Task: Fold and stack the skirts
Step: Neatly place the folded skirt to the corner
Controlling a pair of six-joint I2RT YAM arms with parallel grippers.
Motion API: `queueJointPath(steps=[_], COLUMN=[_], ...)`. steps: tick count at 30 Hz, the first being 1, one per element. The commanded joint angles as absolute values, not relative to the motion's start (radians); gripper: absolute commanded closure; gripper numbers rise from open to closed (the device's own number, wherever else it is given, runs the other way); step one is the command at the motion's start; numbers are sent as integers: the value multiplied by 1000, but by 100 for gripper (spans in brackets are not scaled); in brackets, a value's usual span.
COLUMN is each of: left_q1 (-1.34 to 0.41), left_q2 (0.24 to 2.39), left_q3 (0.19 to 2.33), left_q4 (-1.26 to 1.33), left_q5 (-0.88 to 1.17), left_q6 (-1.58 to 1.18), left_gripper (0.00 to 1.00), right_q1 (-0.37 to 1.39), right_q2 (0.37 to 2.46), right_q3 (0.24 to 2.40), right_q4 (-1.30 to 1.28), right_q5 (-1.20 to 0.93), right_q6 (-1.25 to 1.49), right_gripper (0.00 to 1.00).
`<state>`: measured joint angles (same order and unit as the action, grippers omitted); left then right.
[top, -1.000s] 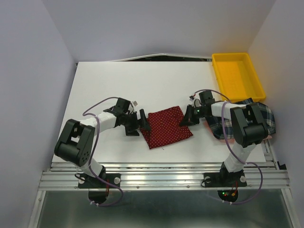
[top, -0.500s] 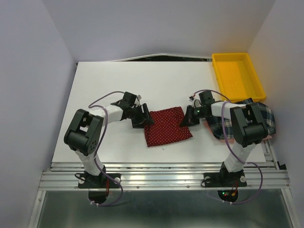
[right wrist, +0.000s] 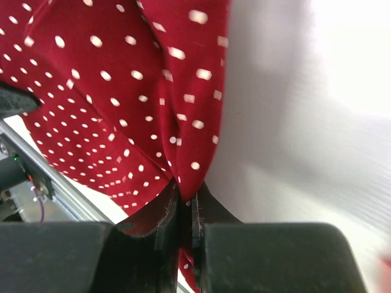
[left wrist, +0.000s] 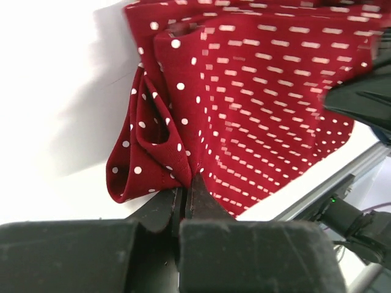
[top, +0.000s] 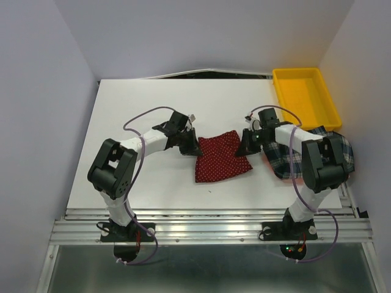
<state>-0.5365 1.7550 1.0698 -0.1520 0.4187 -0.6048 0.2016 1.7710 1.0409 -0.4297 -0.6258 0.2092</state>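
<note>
Overhead, now shows the left gripper [top: 195, 147], gaping a second ago, nipped shut on the dark red skirt [top: 221, 161] stretching across to the equally clamped right gripper [top: 244, 148], plaid skirt [top: 280, 165] behind that; at the left wrist, shows cloth bunched between the tips; at the right, likewise, so seems ready to stack.

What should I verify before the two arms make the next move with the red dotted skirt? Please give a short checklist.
1. Left tool shut on the red skirt, left edge: ok.
2. Right tool shut on its right edge: ok.
3. Cloth flat at the left grip: not ok, bunched in folds.
4. Number of layers in each grip: cannot tell.
5. Plaid skirt apart from the red one: ok.
</note>
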Motion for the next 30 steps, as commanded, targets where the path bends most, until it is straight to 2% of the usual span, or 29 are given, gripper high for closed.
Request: queueJointPath(steps=[1, 11, 14, 23, 27, 30], left_q1=[-586, -701, -742, -890, -936, -956], left_q2=[1695, 1732, 1788, 2048, 2181, 2250], left_q3=[1173, 1402, 1504, 1843, 1972, 2049], left_q4=[-132, -8, 35, 149, 187, 234], left_q5=[442, 480, 497, 581, 581, 575], left_q6=[-543, -508, -495, -564, -586, -586], left_gripper=[100, 100, 100, 100, 100, 100], right_q1=[147, -18, -136, -491, -679, -748], right_q2=[1655, 1413, 1373, 1411, 1497, 1552], right_q3=[1147, 1247, 1272, 1462, 1580, 1608], right_q4=[-530, -761, -821, -1028, -1091, -1097], right_q5=[-577, -506, -479, -474, -460, -450], right_q6=[120, -52, -104, -311, -446, -515], right_gripper=[99, 99, 99, 99, 99, 99])
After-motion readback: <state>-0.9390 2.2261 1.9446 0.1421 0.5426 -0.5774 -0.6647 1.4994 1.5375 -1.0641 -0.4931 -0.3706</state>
